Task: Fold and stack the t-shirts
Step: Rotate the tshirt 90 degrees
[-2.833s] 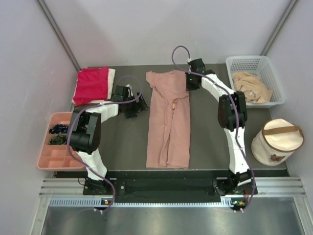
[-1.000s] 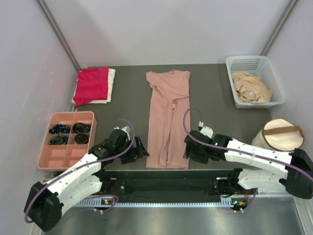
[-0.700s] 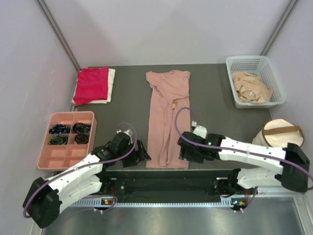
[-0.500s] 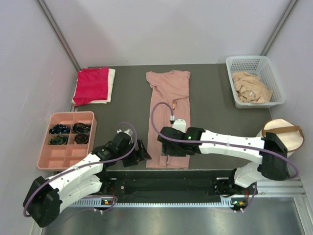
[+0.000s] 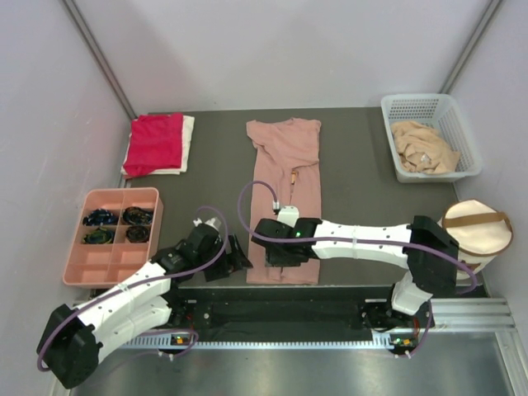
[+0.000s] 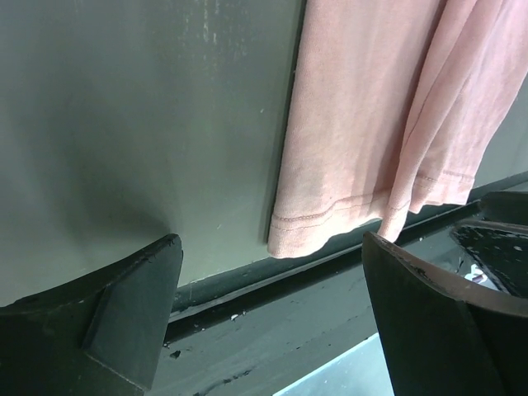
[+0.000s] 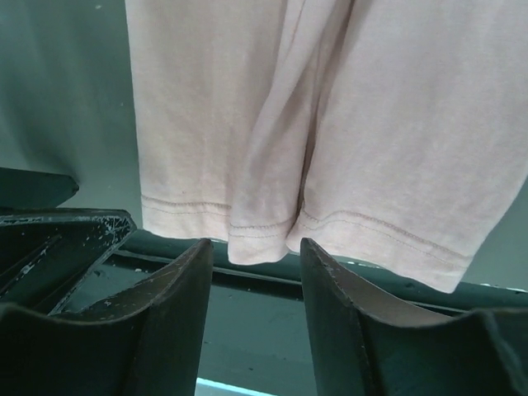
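Observation:
A dusty-pink t-shirt [image 5: 285, 198] lies folded lengthwise in a long strip down the table's middle, collar far, hem at the near edge. My left gripper [image 5: 239, 262] is open and empty beside the hem's left corner [image 6: 285, 239], not touching it. My right gripper [image 5: 283, 264] is open above the hem's middle, and the hem [image 7: 260, 235] shows just beyond its fingertips. A folded red t-shirt [image 5: 154, 142] lies on a white one [image 5: 188, 136] at the far left. A tan t-shirt [image 5: 422, 147] lies crumpled in the white basket [image 5: 417, 106].
A pink compartment tray [image 5: 89, 268] with small dark items sits at the near left. A round cream bag with a brown strap [image 5: 468, 238] stands at the right. The table's near edge and a black rail [image 5: 280, 307] run just below the hem.
Both arms came from the far end of the shirt to its hem. In the last second my right gripper swept left from beside the hem's right corner to over its middle.

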You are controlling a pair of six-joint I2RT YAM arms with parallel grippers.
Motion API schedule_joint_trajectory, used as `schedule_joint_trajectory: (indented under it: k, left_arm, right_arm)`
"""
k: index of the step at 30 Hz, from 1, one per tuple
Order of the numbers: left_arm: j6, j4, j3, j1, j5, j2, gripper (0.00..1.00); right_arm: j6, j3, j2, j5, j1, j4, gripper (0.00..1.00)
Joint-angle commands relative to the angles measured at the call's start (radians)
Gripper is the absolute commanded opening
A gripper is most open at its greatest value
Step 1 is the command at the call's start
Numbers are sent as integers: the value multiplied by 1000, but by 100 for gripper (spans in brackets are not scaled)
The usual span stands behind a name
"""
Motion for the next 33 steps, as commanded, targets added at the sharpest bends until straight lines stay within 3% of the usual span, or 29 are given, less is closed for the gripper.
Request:
schedule_joint_trajectory:
  k: [1, 25, 27, 28, 31, 33]
  left_arm:
    - [-16, -14, 30, -6, -26, -14, 94]
    - [-29, -56, 29, -4, -55, -44, 96]
    - [-29, -59, 29, -4, -57, -43, 96]
    - [-29, -59, 29, -6, -55, -46, 96]
    - [-30, -56, 26, -6, -57, -47, 96]
    - [-30, -53, 23, -4, -55, -46, 96]
  right_arm:
    - [-10, 25, 31, -15, 12, 44, 47]
    - [-29, 44, 147, -81, 12, 114, 39]
    - [-28, 42, 152, -83, 12, 116, 33]
    - [-28, 40, 152, -84, 12, 116, 24]
    - [-23, 33, 144, -81, 14, 111, 9]
    - [-20, 28, 132, -78, 14, 104, 4]
